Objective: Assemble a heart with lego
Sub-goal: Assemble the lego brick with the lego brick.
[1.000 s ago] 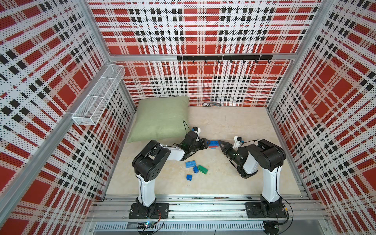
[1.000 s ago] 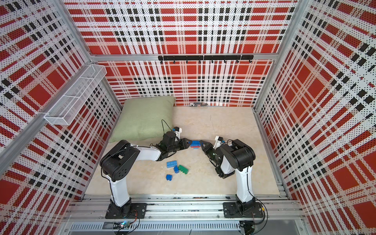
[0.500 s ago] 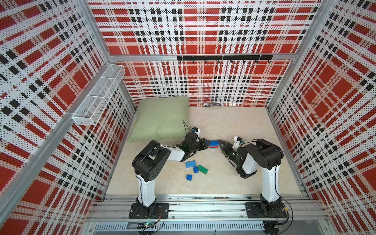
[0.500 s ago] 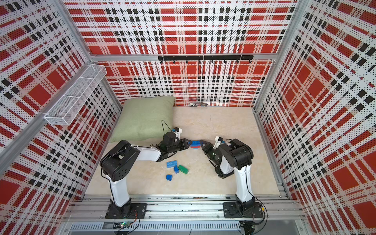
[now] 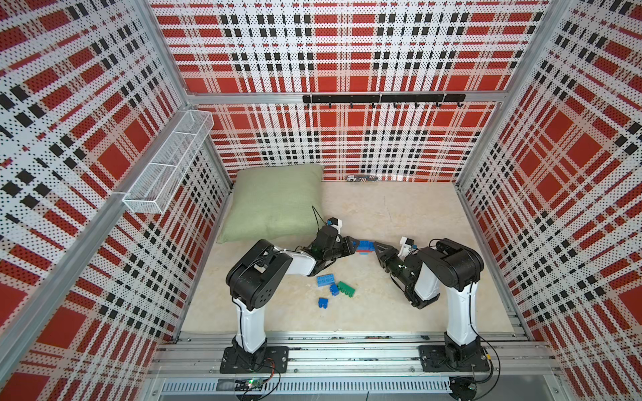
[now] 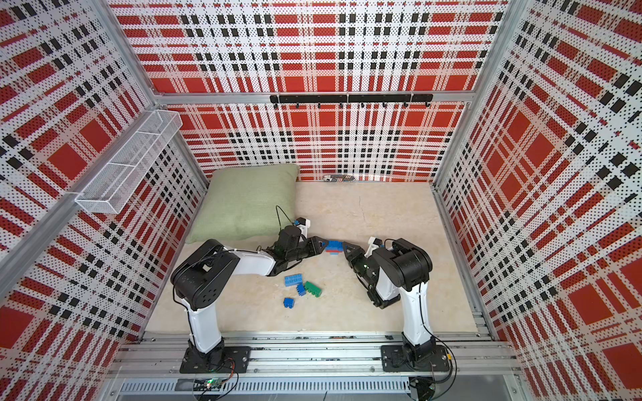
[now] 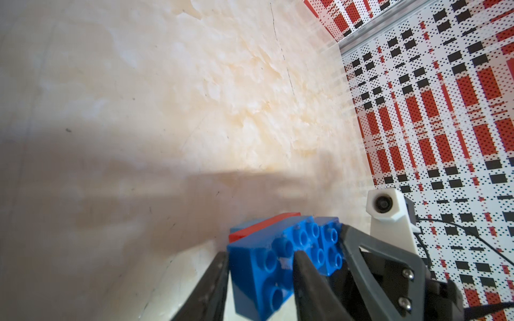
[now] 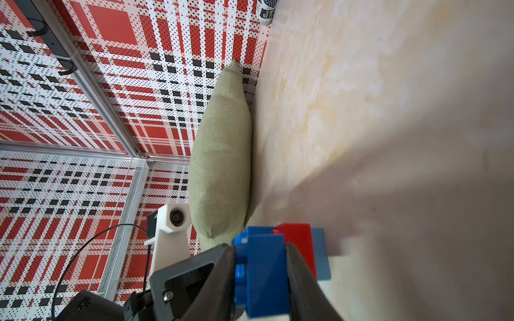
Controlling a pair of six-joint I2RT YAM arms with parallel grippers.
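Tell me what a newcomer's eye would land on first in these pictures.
The red, black and white plaid walls strike first, enclosing the whole cell. Mid-table, the left gripper and right gripper meet from opposite sides, both clamped on a blue-and-red lego cluster. A green pillow fills the far left corner, and a green brick lies among loose blue bricks nearer the front.

Lab test cell, plaid perforated walls (image 5: 347, 145)

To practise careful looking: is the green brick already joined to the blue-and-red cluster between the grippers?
No, the green brick lies loose on the table beside a small blue brick, apart from that cluster.
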